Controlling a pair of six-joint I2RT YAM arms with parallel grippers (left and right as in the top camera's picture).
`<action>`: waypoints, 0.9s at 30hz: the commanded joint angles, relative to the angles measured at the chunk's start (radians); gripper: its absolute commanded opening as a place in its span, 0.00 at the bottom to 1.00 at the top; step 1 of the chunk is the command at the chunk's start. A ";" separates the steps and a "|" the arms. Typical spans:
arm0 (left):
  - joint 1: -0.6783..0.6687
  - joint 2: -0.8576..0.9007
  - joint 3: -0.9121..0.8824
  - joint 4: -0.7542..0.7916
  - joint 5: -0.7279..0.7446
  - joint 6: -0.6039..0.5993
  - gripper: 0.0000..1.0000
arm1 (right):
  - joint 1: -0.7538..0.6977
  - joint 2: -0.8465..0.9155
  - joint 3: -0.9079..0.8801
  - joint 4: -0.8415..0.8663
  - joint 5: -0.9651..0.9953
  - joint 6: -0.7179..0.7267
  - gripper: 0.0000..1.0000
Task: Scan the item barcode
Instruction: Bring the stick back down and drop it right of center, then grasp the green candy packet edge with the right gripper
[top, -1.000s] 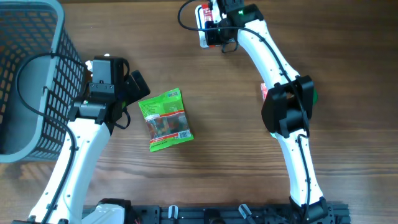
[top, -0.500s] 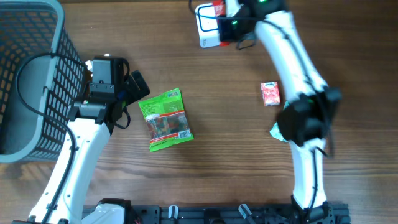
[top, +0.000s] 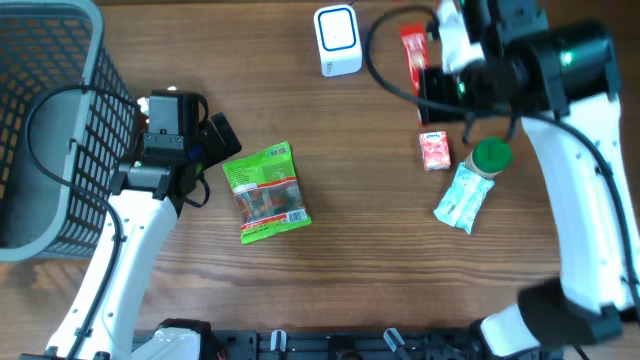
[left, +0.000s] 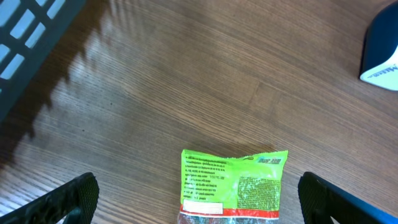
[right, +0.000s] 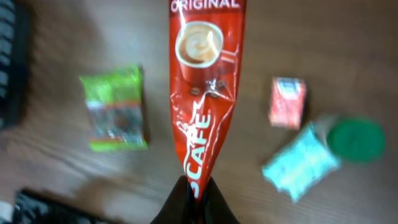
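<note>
Your right gripper (right: 193, 204) is pinching the narrow six o'clock end of the glossy red sachet (right: 205, 93), while your left gripper (left: 198, 198) is gaping wide, empty.

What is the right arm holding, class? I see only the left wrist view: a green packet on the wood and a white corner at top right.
Observer: The right gripper is shut on one end of a red coffee sachet.
Operator: And that white corner?
Observer: It is the scanner, at the top of the overhead view; the sachet is held to its right, apart from it.
Operator: Anything else waiting?
Observer: A small red box, a green-lidded container and a pale blue packet sit on the right side.
</note>
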 joint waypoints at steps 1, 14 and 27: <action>0.006 0.001 0.008 0.000 -0.010 0.002 1.00 | 0.003 -0.163 -0.293 0.032 0.136 0.121 0.05; 0.006 0.001 0.008 0.001 -0.010 0.002 1.00 | -0.018 -0.091 -1.183 0.792 0.179 0.053 0.05; 0.006 0.001 0.008 0.000 -0.010 0.002 1.00 | 0.026 -0.063 -0.835 0.803 -0.380 -0.029 0.60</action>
